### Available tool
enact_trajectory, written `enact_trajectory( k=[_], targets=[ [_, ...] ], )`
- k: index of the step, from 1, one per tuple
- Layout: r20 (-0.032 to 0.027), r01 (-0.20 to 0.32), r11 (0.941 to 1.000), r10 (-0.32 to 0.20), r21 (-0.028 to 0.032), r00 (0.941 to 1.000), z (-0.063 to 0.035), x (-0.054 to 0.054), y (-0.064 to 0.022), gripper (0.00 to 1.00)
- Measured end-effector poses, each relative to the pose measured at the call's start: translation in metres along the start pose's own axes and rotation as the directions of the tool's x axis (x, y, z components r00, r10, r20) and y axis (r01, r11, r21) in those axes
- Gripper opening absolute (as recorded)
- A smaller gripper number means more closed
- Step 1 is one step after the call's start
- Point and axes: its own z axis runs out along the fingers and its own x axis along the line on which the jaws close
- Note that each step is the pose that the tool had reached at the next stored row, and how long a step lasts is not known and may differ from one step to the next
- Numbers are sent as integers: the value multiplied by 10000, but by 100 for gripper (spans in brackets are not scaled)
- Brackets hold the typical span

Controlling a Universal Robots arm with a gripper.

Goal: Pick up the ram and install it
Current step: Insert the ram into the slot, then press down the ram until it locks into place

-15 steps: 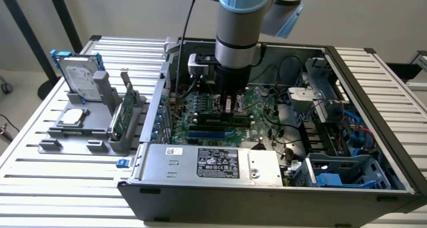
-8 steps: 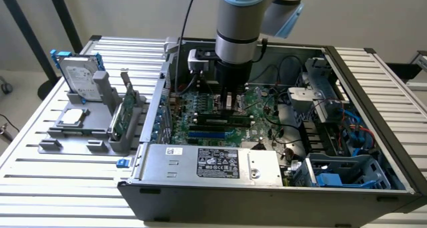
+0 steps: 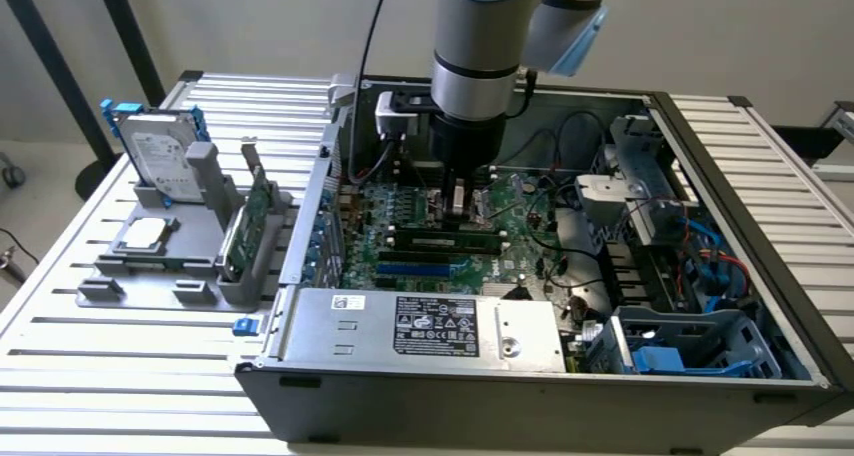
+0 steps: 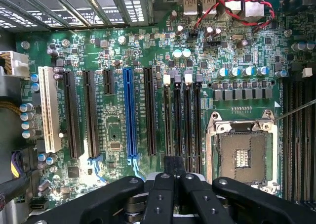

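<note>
The robot arm (image 3: 474,36) comes straight down from the top middle of the exterior view into the open computer case (image 3: 534,376). Its grey and silver wrist points down, and the black gripper (image 3: 461,208) at its end sits low over the green main board (image 3: 400,261), near the middle of the frame. In the wrist view the gripper (image 4: 172,177) shows at the bottom middle, with its black fingers (image 4: 160,194) pressed close side by side. The jaws are together, and I cannot tell if anything is between them.

The ram (image 3: 441,243) stands on its long edge across the main board, just below the gripper in the exterior view. It seems to sit in a slot, but I cannot tell if it is pushed all the way in. In the wrist view, long black slots (image 4: 180,120) run up from the gripper, with a blue slot (image 4: 129,112) beside them and a square silver chip socket (image 4: 242,152) at the lower right.

On the slatted metal bench (image 3: 134,346), at the left of the exterior view, a grey holder (image 3: 180,276) carries a hard drive (image 3: 160,161), a small square chip (image 3: 144,234) and a green card (image 3: 240,236) standing upright.
</note>
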Motion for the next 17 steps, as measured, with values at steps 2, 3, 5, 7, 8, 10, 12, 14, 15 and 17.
enact_trajectory(
  k=[2,3,5,7,8,10,12,14,15,17],
  targets=[
    [-2,1,10000,-1,-1,10000,-1,0,0,11],
    [-2,0,10000,0,-1,10000,-1,0,0,11],
    [-1,0,10000,0,-1,10000,-1,0,0,11],
    [-3,0,10000,0,-2,10000,-1,0,0,11],
    [-4,0,10000,0,-2,10000,1,1,0,11],
    [-2,1,10000,-1,-1,10000,10,0,0,11],
    [-2,2,10000,-2,-1,10000,21,-2,0,11],
    [-3,1,10000,-1,-1,10000,33,-3,0,11],
    [-2,0,10000,0,-1,10000,38,-3,1,11],
    [-2,0,10000,0,-1,10000,51,-4,1,11]
  ],
)
